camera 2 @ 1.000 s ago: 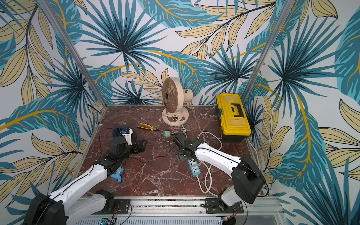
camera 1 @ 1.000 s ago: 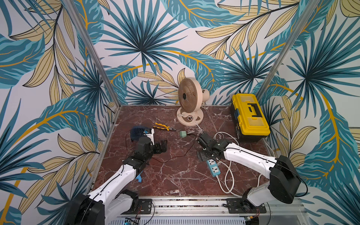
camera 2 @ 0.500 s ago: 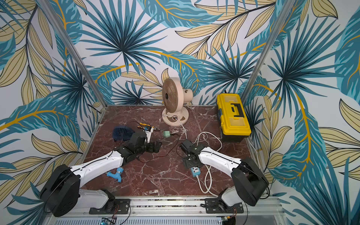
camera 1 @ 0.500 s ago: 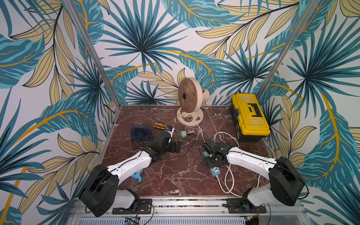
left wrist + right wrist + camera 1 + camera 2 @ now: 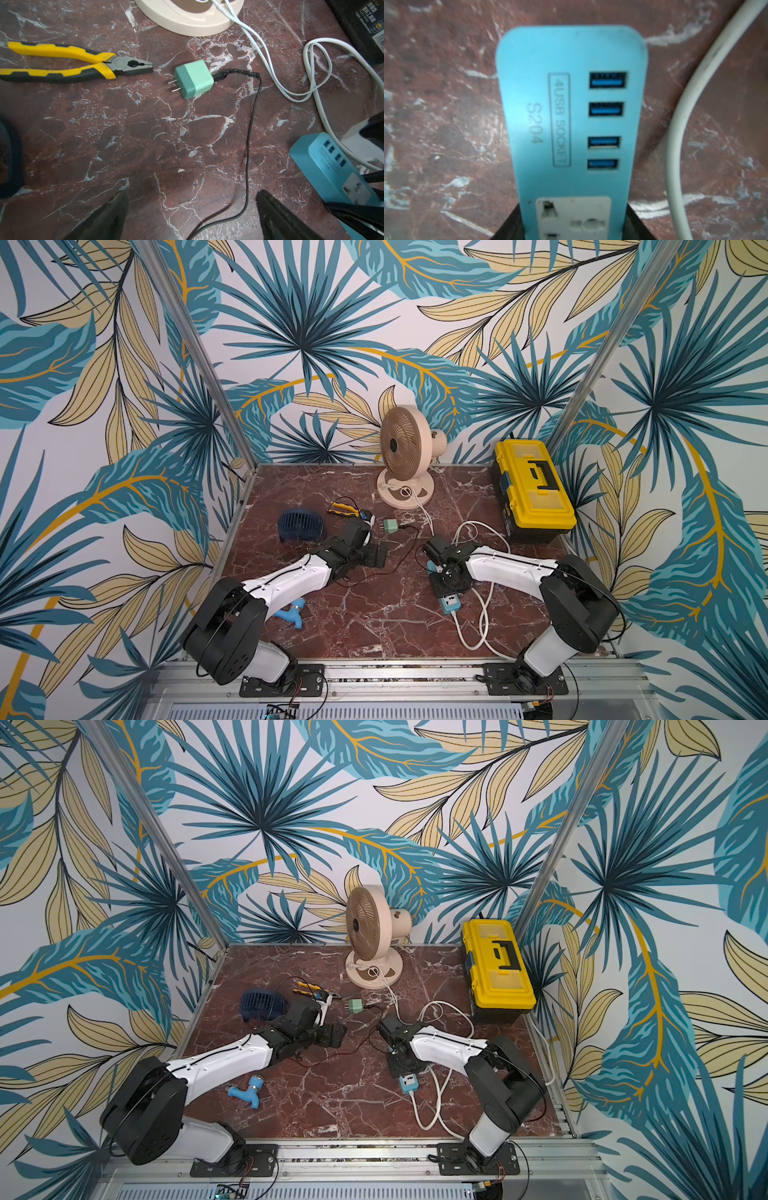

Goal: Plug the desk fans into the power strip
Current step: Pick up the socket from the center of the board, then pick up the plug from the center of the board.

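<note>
Right gripper [image 5: 575,226]: I see its two black fingers [image 5: 510,230] tight against both long sides of the power strip [image 5: 571,108]. There is no gap, so it is clamped on the strip.
Left gripper [image 5: 192,199]: my fingers are wide apart and hold nothing. A thin black wire [image 5: 248,145] lies on the table between them.
Power strip: it lies flat on the brown marble table [image 5: 374,622], a bit right of the middle and low in both top views. Its white cord [image 5: 484,616] curls toward the bottom edge.
Green plug [image 5: 193,82]: it lies near the middle of both top views. Its two pins point at the yellow pliers [image 5: 62,62] but do not touch them.
Desk fan [image 5: 405,448]: it stands upright at the back wall, upper middle, well apart from the strip.
Toolbox [image 5: 534,489]: it is yellow and sits at the right edge of the table. Its lid is shut, so I cannot tell what is inside.
</note>
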